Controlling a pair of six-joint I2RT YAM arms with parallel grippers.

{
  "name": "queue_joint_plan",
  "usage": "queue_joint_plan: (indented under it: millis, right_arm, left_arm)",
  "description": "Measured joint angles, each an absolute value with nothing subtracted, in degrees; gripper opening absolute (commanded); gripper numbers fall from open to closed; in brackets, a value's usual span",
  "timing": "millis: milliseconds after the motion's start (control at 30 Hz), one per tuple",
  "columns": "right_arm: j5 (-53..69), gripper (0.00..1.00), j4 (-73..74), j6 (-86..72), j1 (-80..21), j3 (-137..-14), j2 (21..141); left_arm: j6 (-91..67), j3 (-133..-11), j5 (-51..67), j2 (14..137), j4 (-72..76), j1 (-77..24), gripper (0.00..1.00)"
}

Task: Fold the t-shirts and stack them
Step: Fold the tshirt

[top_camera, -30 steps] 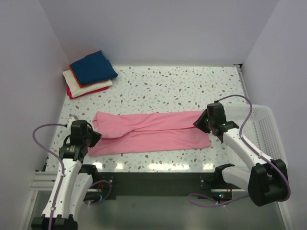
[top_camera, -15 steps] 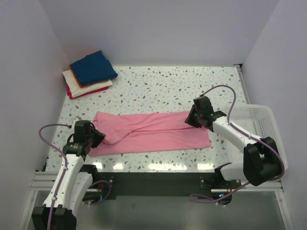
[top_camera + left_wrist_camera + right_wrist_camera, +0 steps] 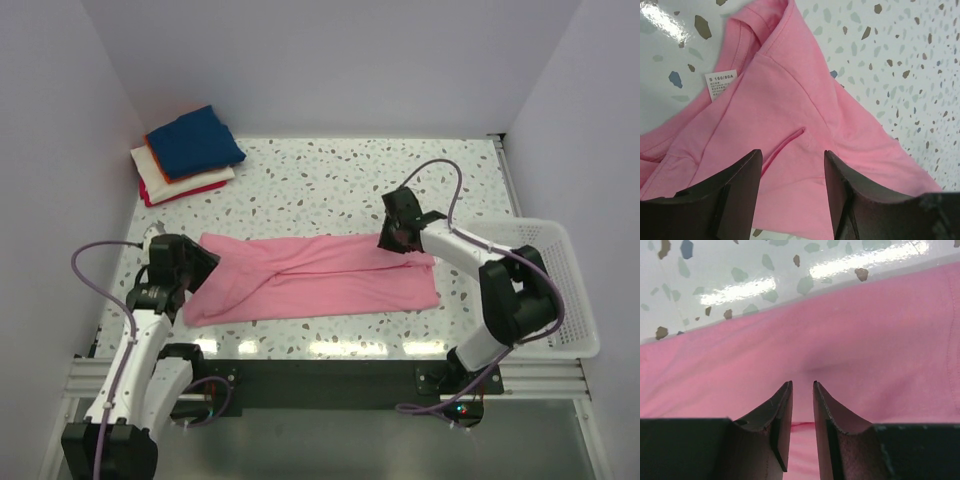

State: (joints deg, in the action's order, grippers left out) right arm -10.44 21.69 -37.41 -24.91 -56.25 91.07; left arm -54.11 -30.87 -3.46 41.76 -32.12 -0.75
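Pink shirt (image 3: 310, 277) folded lengthwise, flat | left gripper (image 3: 792, 156) spread, empty; right gripper (image 3: 802, 385) slightly open, empty, just above it

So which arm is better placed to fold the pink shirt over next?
Right, probably: the right gripper is nearly shut, empty just above the pink shirt near its right end, while the left gripper is open over the collar end.

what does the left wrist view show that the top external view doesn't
Only the left wrist: the size label near the neckline. Only the top external: the folded stack, the basket and the right pincer. Both: the pink t-shirt, the speckled table and the left pincer.
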Motion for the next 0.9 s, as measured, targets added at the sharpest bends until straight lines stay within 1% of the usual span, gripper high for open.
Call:
queue_joint_plan:
  millis: [133,400,600,733,900]
  right_arm:
    - [-13.28,0.26,23.62,-37.47,-24.91,-56.69,93.76]
    - [-17.02,0.26,25.02,-38.63,-24.69,-52.71,93.97]
    - [-18.13,0.26,24.88,-40.10,-24.18,-48.86,89.97]
    - [-18.04,0.26,24.58,-40.97,-23.88,-48.01,89.45]
    - [-15.51,0.25,22.13,-43.29,-23.81,-42.92,84.55]
  left_arm:
    - [-53.82,-30.87,-3.36,48.53,-28.99,-0.75,0.54]
    - [-54.78,-28.32,-3.42,59.48,-21.37,-0.95,0.53]
    - [-55.86,-28.38,-4.95,68.71,-17.43,-1.61,0.53]
    - [-56.55,-31.22,-7.03,73.47,-14.87,-3.29,0.53]
    - [-56.62,-40.69,-11.33,84.66,-14.66,-8.88,0.53]
